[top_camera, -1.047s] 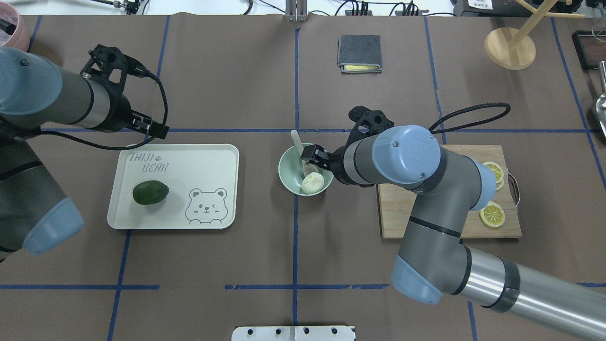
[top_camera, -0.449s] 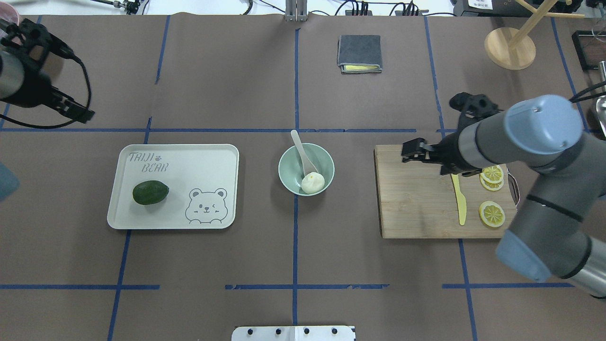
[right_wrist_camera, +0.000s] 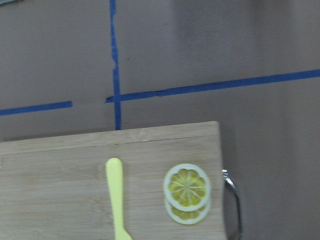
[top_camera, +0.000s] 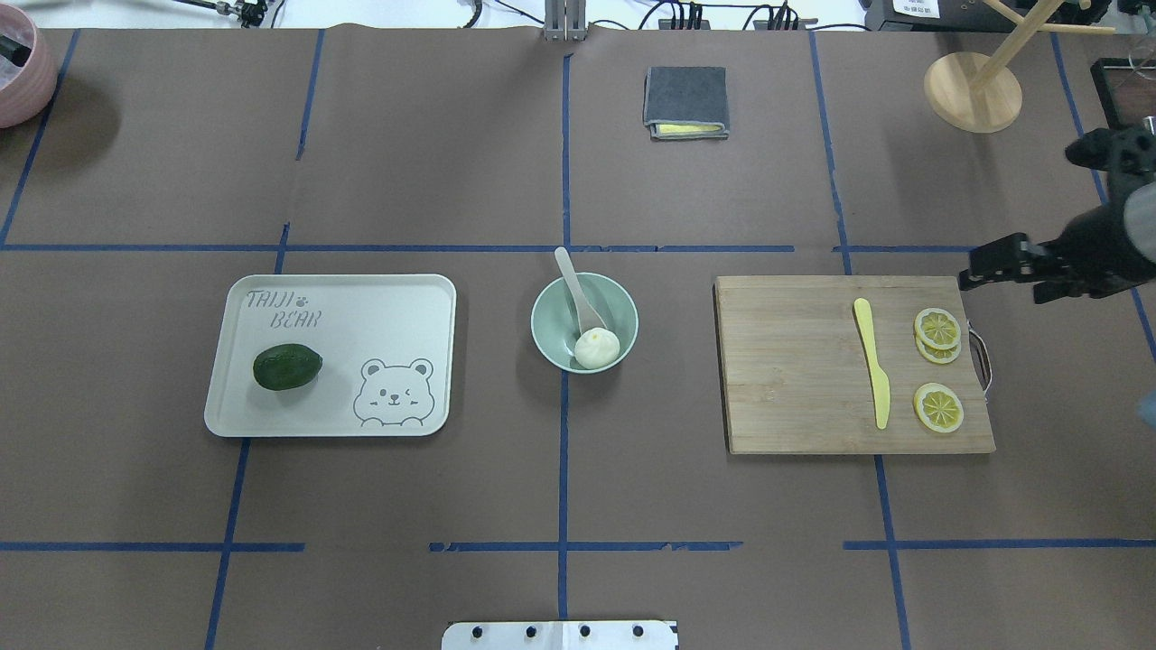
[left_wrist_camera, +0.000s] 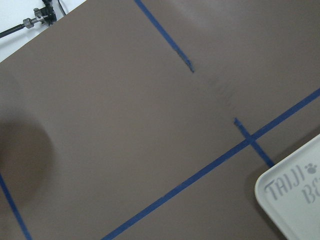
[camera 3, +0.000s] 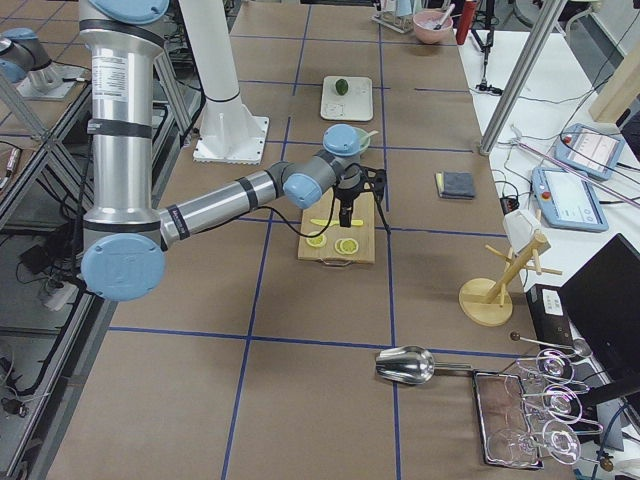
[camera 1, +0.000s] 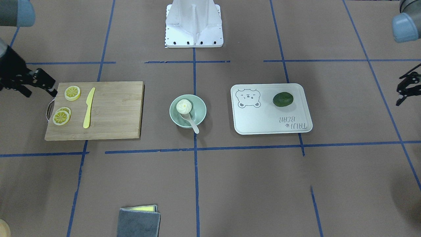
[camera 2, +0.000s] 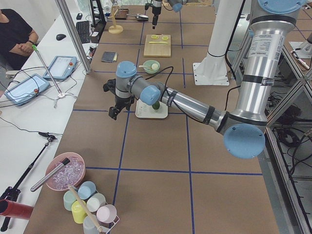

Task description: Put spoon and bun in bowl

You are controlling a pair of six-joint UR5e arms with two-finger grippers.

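Spoon [top_camera: 574, 289] and bun [top_camera: 597, 348] lie in the mint-green bowl [top_camera: 542, 311].
From overhead, my right fingers [top_camera: 989, 262] hang spread and empty off the cutting board's [top_camera: 795, 379] two-o'clock corner. My left fingers [camera 1: 402, 93] are not clenched. The bun sits at five o'clock, and the spoon's handle pokes out at eleven.

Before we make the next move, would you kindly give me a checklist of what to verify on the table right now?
1. Bun lies inside the bowl: ok.
2. Spoon has its scoop in the bowl, handle leaning over the rim: ok.
3. Right gripper holds nothing and is away from the bowl, past the cutting board: ok.
4. Left gripper holds nothing and is beyond the tray: ok.
5. Bowl is upright, with nothing spilled beside it: ok.
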